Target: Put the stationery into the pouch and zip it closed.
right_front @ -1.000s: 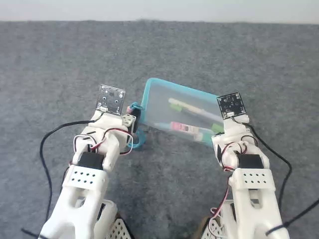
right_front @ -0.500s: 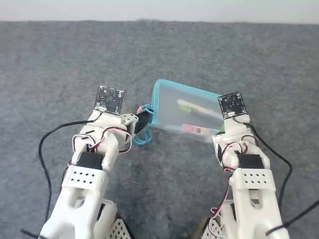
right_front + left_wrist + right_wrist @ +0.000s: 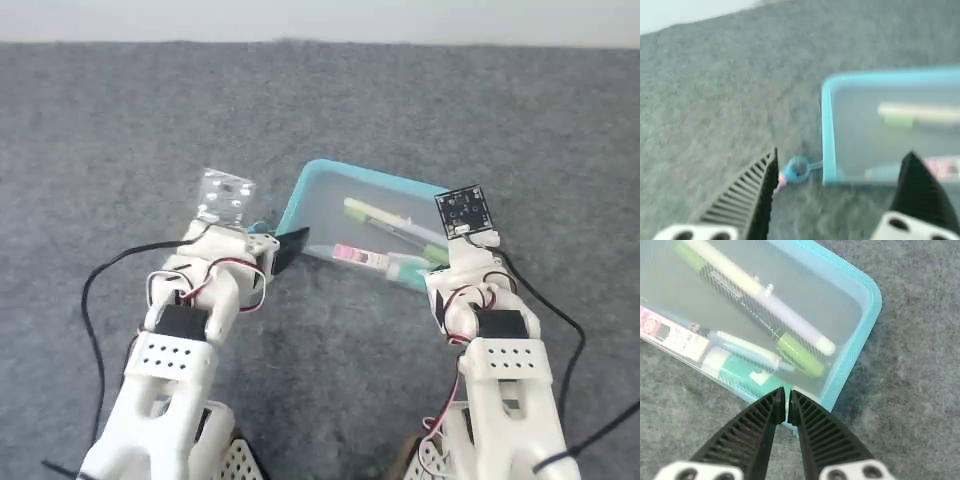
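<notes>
The translucent pouch with teal trim lies on the grey carpet between the arms, holding a white and green pen, a pink-labelled stick and a green-capped marker. My left gripper is open at the pouch's left end, straddling that corner in the left wrist view. The blue zipper pull lies loose on the carpet between its fingers. My right gripper is shut on nothing at the pouch's teal near edge, at the right end.
Grey carpet spreads all around the pouch, with a pale wall strip at the far edge. Both arm bodies take up the near part of the high view, with black cables at their sides.
My left gripper has let go of the zipper pull and opened. The pouch slid right half a second ago and has since swung back left. The right gripper stayed shut.
</notes>
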### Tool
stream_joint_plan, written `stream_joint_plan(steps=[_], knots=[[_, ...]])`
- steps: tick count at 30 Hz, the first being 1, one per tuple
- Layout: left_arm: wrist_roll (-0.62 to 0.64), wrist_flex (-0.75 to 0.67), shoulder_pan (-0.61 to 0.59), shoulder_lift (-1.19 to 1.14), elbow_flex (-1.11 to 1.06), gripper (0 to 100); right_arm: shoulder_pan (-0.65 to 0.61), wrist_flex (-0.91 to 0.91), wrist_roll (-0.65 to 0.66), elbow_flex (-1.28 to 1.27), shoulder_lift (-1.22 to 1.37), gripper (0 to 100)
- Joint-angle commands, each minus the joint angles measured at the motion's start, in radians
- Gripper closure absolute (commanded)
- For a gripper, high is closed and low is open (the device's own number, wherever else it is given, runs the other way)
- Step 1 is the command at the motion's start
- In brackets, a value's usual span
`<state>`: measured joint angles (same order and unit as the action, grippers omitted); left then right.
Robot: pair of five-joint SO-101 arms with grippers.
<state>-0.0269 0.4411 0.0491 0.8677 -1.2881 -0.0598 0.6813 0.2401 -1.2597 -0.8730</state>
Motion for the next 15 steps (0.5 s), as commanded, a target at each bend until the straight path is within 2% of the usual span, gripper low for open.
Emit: stream_joint_plan(steps=[1, 4, 9, 15], knots=[[-0.018, 0.012, 0.009, 0.012, 0.051, 64, 0.005, -0.021, -0.014, 0.006, -0.015, 99.2], [-0.025, 0.012, -0.002, 0.012, 0.053, 71, 0.005, -0.021, -0.014, 0.006, -0.016, 99.2], [-0.025, -0.038, -0.008, 0.014, 0.047, 98, 0.016, -0.012, -0.015, 0.006, -0.024, 99.2], [-0.017, -0.041, -0.029, 0.164, -0.004, 98, 0.051, 0.004, -0.060, -0.048, -0.193, 99.2]])
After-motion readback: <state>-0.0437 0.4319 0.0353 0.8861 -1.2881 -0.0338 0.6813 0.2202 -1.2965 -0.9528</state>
